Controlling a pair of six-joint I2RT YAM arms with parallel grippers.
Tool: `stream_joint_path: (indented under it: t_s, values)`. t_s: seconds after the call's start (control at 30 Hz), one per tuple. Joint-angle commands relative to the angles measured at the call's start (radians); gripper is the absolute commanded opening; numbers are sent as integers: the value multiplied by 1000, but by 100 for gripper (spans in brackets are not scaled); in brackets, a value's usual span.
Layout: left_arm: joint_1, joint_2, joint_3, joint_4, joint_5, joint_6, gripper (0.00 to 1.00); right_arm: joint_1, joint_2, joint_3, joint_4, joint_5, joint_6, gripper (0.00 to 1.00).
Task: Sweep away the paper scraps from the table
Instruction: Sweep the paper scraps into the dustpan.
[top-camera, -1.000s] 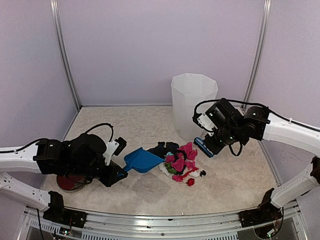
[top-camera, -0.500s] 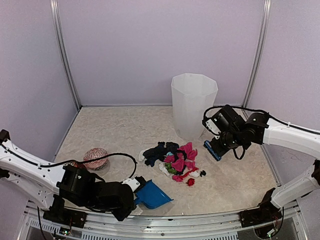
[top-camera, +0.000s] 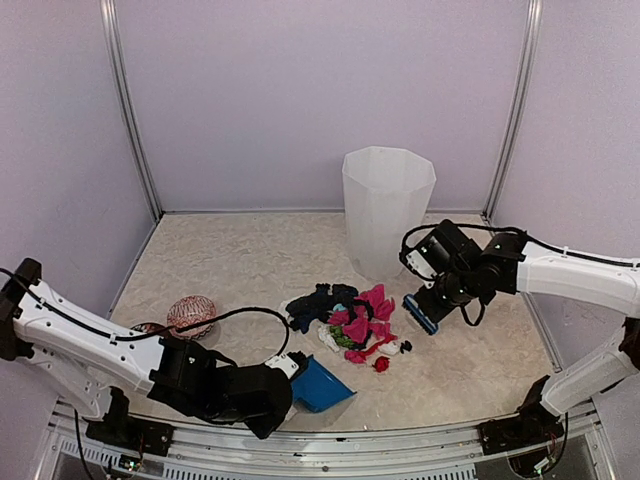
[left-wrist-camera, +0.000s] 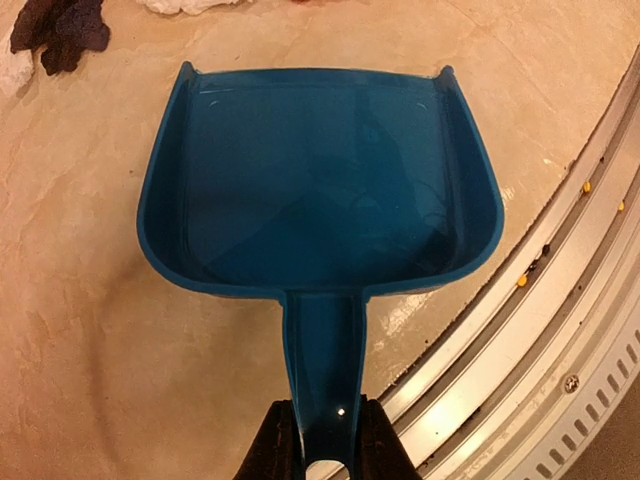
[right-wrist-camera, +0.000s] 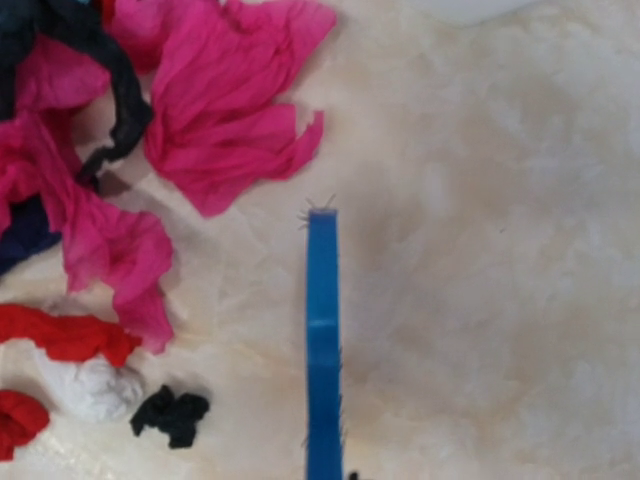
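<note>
L gripper (left-wrist-camera: 320, 447) clamps dustpan (left-wrist-camera: 320, 180), pulled back, paper scraps (top-camera: 356, 326) now ahead | R gripper (top-camera: 436, 297) clamps brush (right-wrist-camera: 323, 340), dropped nearer, scraps at its left | sweep-in pending

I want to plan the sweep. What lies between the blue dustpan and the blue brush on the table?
The pile of paper scraps lies between the dustpan and the brush. The top view shows this.

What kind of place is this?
Likely a robot test booth, not a home: plain lilac walls with metal posts, robot arms mounted at a marble-patterned table, paper scraps heaped on it.
</note>
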Motion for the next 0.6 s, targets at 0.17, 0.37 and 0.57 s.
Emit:
stream_joint_path:
  t_s: [0.17, 0.37, 0.57]
  values:
    - [78, 91, 25, 167, 68, 94, 0, 54, 84, 64, -91, -15, 66, 0]
    - [97, 170, 64, 211, 109, 143, 0, 122, 146, 104, -111, -30, 113, 0]
    - [118, 218, 80, 240, 128, 172, 0, 192, 224, 185, -127, -40, 153, 0]
